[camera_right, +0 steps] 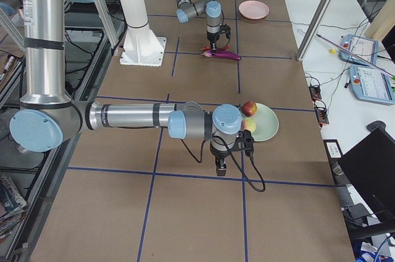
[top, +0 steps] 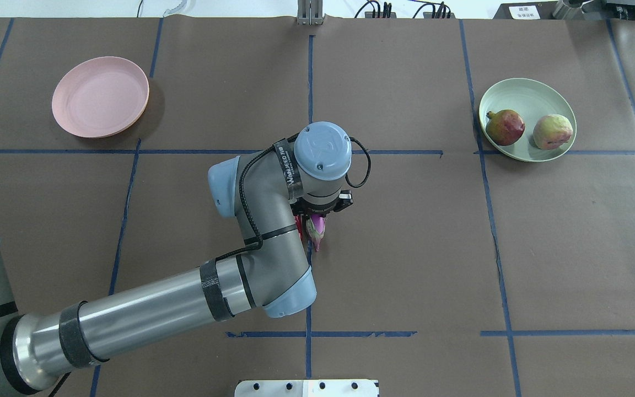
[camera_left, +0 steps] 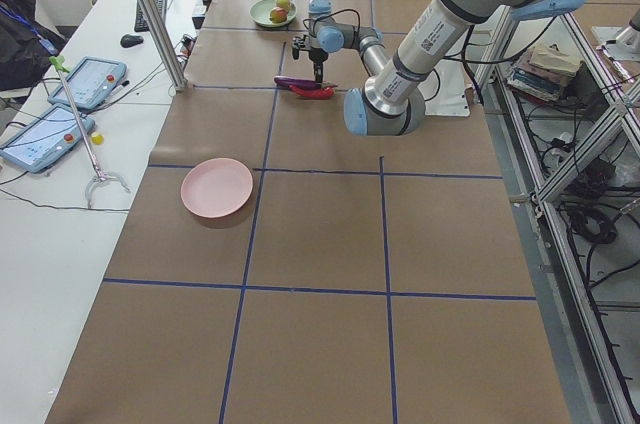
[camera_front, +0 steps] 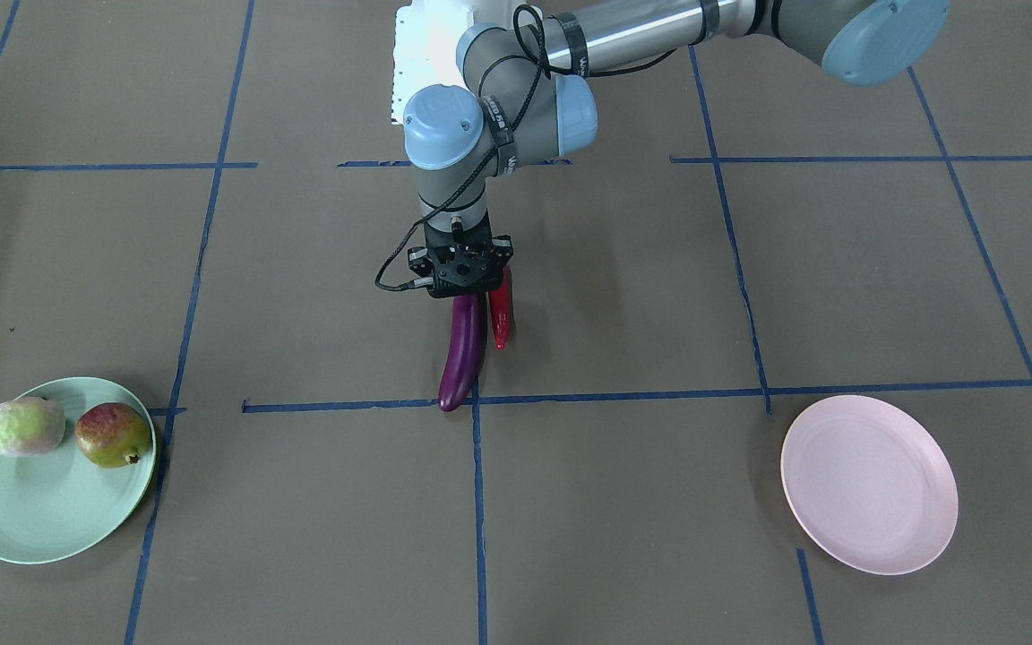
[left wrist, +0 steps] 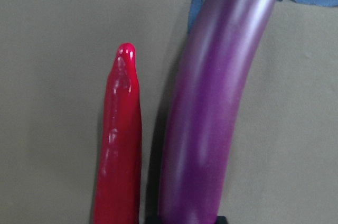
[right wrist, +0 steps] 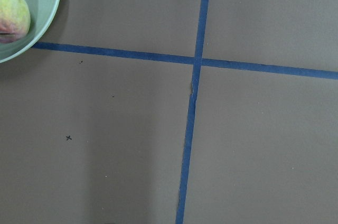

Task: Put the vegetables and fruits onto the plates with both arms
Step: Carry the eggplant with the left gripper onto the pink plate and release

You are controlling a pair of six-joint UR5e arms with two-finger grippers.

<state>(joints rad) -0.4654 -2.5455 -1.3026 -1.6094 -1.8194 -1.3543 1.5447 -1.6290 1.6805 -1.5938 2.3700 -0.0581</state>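
At table centre, left gripper (camera_front: 467,273) sits over the stem ends of eggplant (camera_front: 464,354) and chili pepper (camera_front: 502,318), which lie just beside each other. Jaws are partly closed. Risk: pinching both, or the end-held eggplant swinging loose before reaching the pink plate (camera_front: 870,484).

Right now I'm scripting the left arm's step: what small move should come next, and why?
Probably finish closing the left gripper on the eggplant's capped end, if it has not gripped; the jaws are partly closed. It hangs right over that end, the chili lies alongside, both on the table. The pale fruit and red fruit sit on the green plate; the pink plate holds nothing.
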